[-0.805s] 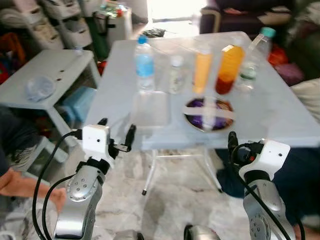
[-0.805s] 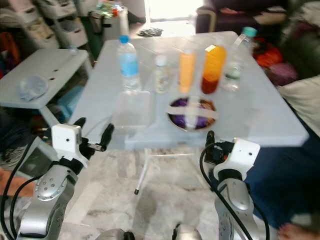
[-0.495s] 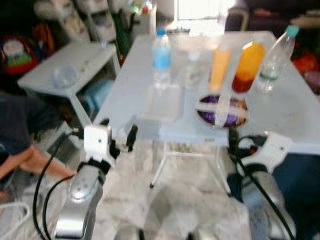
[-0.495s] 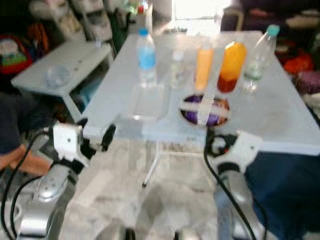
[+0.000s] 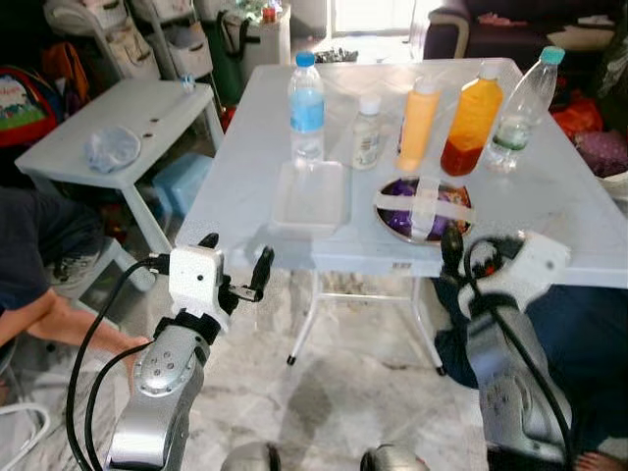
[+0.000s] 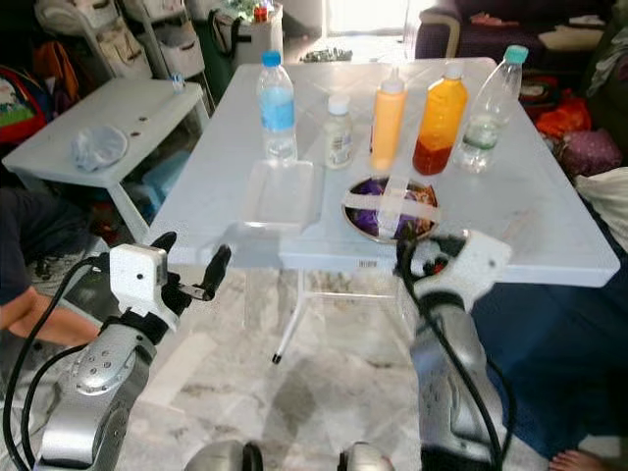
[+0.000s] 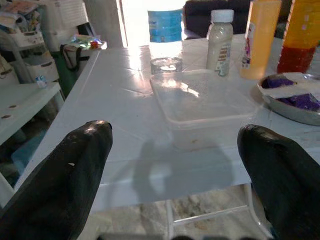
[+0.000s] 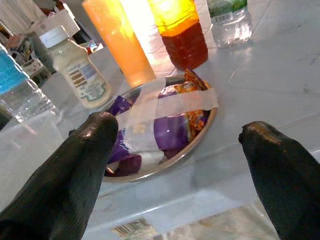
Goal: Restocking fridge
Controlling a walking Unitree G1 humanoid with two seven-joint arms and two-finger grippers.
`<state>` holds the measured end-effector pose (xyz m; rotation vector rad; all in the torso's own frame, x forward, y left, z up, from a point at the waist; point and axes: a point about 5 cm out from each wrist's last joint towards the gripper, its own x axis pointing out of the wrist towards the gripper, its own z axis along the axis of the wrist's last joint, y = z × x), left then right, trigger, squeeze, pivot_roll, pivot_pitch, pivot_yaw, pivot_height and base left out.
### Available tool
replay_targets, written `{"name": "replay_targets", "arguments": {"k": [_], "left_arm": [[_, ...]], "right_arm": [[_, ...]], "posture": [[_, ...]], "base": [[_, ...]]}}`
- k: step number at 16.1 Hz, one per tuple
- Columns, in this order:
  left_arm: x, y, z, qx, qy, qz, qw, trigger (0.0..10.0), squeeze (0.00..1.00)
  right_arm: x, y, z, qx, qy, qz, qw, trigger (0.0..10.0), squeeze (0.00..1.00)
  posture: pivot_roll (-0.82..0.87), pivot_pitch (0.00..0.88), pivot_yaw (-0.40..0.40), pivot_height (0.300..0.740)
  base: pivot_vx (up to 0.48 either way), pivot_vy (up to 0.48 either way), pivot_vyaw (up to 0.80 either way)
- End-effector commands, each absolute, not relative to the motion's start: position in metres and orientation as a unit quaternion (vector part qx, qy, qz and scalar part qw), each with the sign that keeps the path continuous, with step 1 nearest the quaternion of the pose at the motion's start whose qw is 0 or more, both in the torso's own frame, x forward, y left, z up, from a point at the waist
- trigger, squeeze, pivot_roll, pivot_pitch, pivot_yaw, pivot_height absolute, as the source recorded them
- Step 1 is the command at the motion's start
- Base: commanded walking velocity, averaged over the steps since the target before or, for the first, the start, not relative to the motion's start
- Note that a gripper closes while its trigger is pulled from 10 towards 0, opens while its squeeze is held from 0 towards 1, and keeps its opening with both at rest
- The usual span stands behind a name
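On the white folding table stand a blue-labelled water bottle, a small white bottle, an orange squeeze bottle, an orange juice bottle and a clear bottle with a teal cap. In front of them lie a clear plastic container and a metal plate of purple food held by tape. My left gripper is open, just in front of the table's front edge, facing the container. My right gripper is open at the front edge, just before the plate.
A low white side table with a clear bowl stands to the left, a blue box under it. A person's arm reaches in at the left. Table legs stand ahead on the marble floor. Shelves and a dark sofa are behind.
The camera has shifted and the blur has cleared. My right gripper has risen closer to the table's front edge by the plate. The left gripper stays open.
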<state>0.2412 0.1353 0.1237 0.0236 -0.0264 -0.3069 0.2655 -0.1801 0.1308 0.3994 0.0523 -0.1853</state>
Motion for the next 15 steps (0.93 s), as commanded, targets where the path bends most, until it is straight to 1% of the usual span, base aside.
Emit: {"name": "replay_targets", "arguments": {"k": [1,3,5,9,13,15], "left_arm": [[0.241,0.136,0.127,0.021,-0.016,-0.156,0.987,10.0,0.0],[0.24,0.135,0.127,0.021,-0.015,-0.155,0.988,10.0,0.0],[0.239,0.133,0.127,0.021,-0.014,-0.157,0.987,10.0,0.0],[0.238,0.133,0.128,0.024,-0.014,-0.163,0.986,10.0,0.0],[0.238,0.133,0.129,0.027,-0.013,-0.165,0.986,10.0,0.0],[0.237,0.133,0.129,0.029,-0.012,-0.166,0.986,10.0,0.0]], "right_arm": [[0.267,-0.179,0.127,0.212,0.04,-0.096,0.972,10.0,0.0],[0.274,-0.174,0.128,0.233,0.045,-0.096,0.967,10.0,0.0],[0.279,-0.172,0.129,0.231,0.046,-0.091,0.968,10.0,0.0],[0.291,-0.177,0.131,0.235,0.044,-0.092,0.967,10.0,0.0],[0.298,-0.175,0.127,0.239,0.054,-0.093,0.965,10.0,0.0],[0.302,-0.174,0.123,0.255,0.07,-0.101,0.959,10.0,0.0]], "posture": [[0.03,0.073,0.071,0.74],[0.04,0.078,0.069,0.74],[0.05,0.083,0.069,0.74],[0.06,0.093,0.073,0.74],[0.07,0.101,0.077,0.74],[0.07,0.104,0.079,0.74]], "base": [[0.0,0.0,0.0],[0.0,0.0,0.0],[0.0,0.0,0.0],[0.0,0.0,0.0],[0.0,0.0,0.0],[0.0,0.0,0.0]]}}
